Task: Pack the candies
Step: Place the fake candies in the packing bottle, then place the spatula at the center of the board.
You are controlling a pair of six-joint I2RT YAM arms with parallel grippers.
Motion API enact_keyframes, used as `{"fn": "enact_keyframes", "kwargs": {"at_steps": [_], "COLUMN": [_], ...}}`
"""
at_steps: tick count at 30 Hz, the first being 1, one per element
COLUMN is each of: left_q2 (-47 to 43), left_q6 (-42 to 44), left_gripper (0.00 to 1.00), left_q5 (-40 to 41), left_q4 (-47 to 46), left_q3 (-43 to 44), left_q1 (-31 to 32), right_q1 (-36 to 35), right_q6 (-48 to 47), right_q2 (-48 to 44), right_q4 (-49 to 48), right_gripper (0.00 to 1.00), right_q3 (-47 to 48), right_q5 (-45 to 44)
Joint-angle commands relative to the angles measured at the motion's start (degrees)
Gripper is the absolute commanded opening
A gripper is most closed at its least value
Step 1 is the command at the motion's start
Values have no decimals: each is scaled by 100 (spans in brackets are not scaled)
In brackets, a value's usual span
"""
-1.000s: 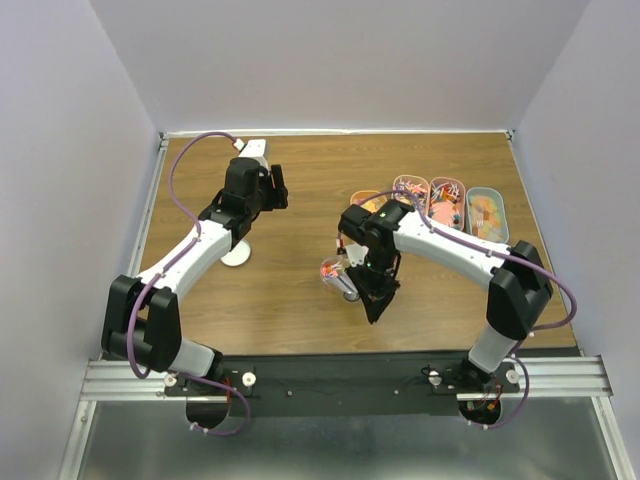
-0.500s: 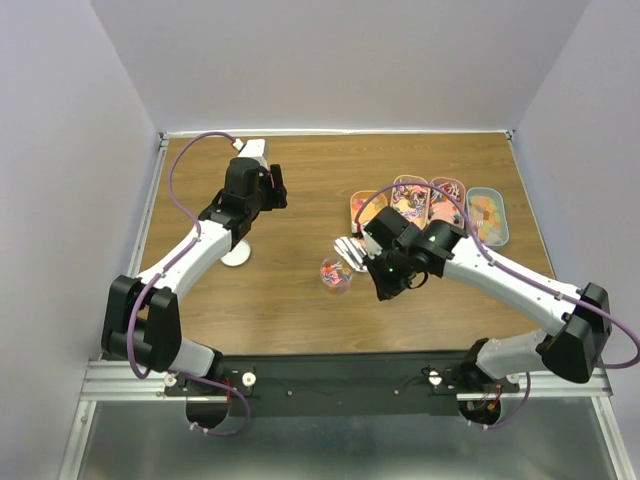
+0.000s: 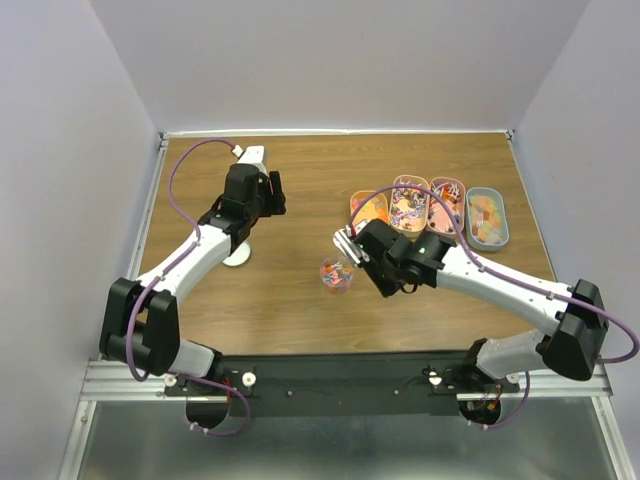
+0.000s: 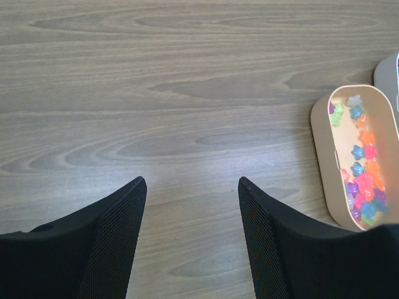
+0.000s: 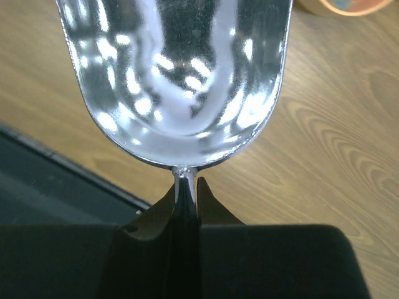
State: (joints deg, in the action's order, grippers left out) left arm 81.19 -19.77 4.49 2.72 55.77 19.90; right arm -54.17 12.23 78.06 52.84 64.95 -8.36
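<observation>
Tiny multicoloured candies fill a small clear cup on the table. More candies lie in a beige oblong tray at the right of the left wrist view. My right gripper is shut on the thin handle of a metal scoop, just right of and behind the cup. In the right wrist view the scoop's bowl is empty and the gripper pinches its handle. My left gripper is open and empty over bare wood at the left; its fingers are spread wide.
Several oblong trays stand in a row at the back right: orange, beige, pink and pale green. A white round lid lies under the left arm. A tray edge shows top right.
My right arm has swung out from over the cup, carrying the scoop back and right toward the trays. My left gripper has hardly moved.
</observation>
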Motion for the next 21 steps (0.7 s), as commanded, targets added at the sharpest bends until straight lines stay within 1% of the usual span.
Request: {"fn": "enact_keyframes", "kwargs": {"at_steps": [1, 4, 7, 8, 10, 13, 16, 21], "left_q2": [-296, -349, -393, -402, -437, -507, -577, -560], "left_q6": [-132, -150, -185, -185, -211, -238, -264, -326], "left_gripper": [69, 69, 68, 68, 69, 69, 69, 69], "left_q5": [166, 184, 175, 149, 131, 183, 228, 184], "left_q4": [44, 115, 123, 132, 176, 255, 264, 343], "left_q3": [-127, -154, -189, -189, -180, -163, -224, -277], "left_q1": [14, 14, 14, 14, 14, 14, 14, 14], "right_q1": [-32, -23, 12, 12, 73, 74, 135, 258], "right_q6": [613, 948, 1220, 1273, 1536, 2089, 2589, 3206], "right_q2": [-28, -2, 235, 305, 420, 289, -18, -300], "right_q4": [-424, -432, -257, -239, -160, -72, -72, -89], "right_gripper": [1, 1, 1, 1, 1, 1, 1, 1], "right_q3": [-395, -483, -422, -413, -369, -324, -868, -1895], "right_q5": [-1123, -1159, -1256, -1212, -793, -711, -869, -860]}}
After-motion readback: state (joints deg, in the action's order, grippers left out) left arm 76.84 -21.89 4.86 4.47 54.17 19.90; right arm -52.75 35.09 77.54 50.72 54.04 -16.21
